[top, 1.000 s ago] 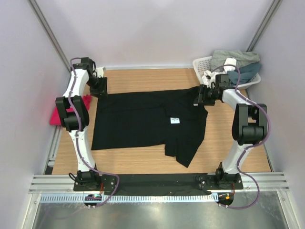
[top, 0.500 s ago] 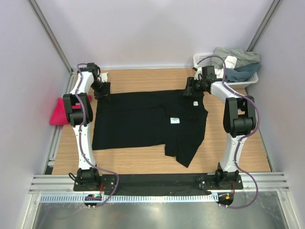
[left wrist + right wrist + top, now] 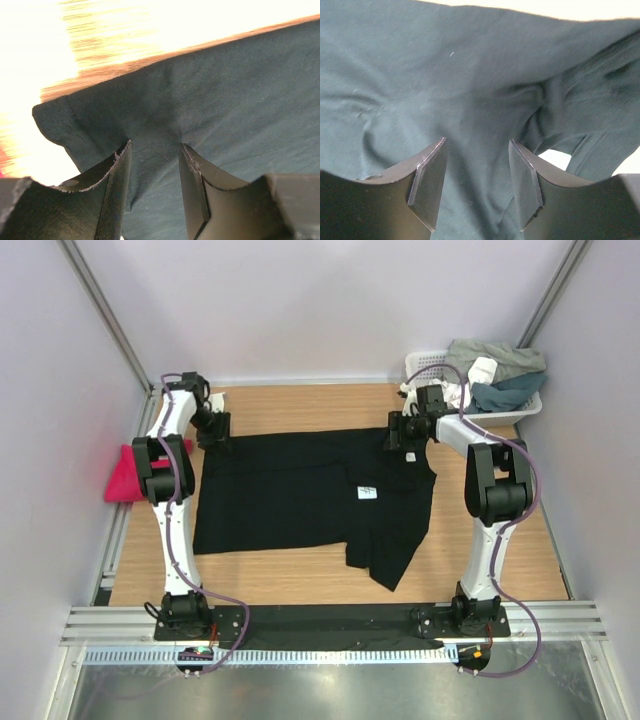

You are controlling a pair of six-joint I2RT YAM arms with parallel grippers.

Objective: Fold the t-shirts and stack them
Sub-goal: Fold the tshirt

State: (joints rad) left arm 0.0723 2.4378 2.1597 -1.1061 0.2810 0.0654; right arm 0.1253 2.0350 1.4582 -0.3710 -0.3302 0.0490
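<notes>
A large black t-shirt (image 3: pixel 310 495) lies spread on the wooden table, with a small white tag (image 3: pixel 367 492) near its right side. My left gripper (image 3: pixel 213 430) is down on its far left corner. In the left wrist view the left gripper (image 3: pixel 155 147) stands open, and the black cloth (image 3: pixel 225 90) bunches up between the fingers near the hem. My right gripper (image 3: pixel 400 435) is on the far right corner. It is open (image 3: pixel 477 142) too, with wrinkled black cloth (image 3: pixel 445 75) between its fingers. A pink t-shirt (image 3: pixel 122 475) lies folded at the left edge.
A white latticed basket (image 3: pixel 425 370) holding grey and teal clothes stands at the far right corner. Lilac walls close in the table on three sides. Bare wood (image 3: pixel 300 575) shows in front of the shirt.
Both grippers have moved onto the shirt's far corners. The right one slid left from beside the basket, the left arm came down. The fingers of both barely changed.
</notes>
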